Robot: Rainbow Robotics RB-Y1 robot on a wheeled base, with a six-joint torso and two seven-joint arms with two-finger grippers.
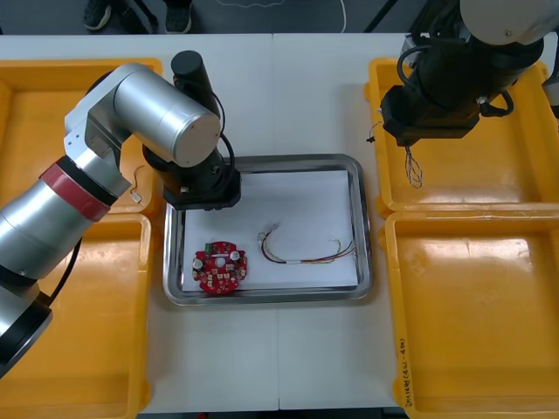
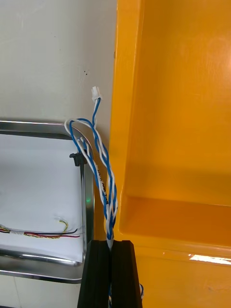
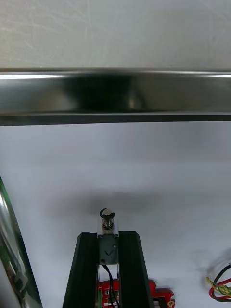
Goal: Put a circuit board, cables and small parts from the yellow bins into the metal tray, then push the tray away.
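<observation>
Overhead, a metal tray (image 1: 364,229), white inside, sits on a light table (image 1: 314,96) between yellow bins.

**Done so far:** a round red circuit board (image 1: 220,268) lies in the tray's near left corner. A red and yellow cable (image 1: 307,254) lies across the tray's near right part.

**In hand:** the left gripper (image 3: 108,234) hangs over the tray's far left part, just inside the far wall. Its black fingers are closed on a small metal part (image 3: 108,216), which is above the white floor and not yet set down. The right gripper (image 2: 111,243) is just beside the tray's far right corner, over the tray-side edge of the far right yellow bin (image 1: 489,175). It is clamped on a twisted blue and white cable (image 2: 103,178), which dangles over the gap between the tray rim and the bin wall.

**Left to do, as a judgement:** drop the part, carry the blue and white cable in, then push the tray away.

**Room:** the tray's middle and far right are bare, so there is space for both items. The cable must clear the tray's raised rim. The table beyond the tray's far edge looks open for the push.
</observation>
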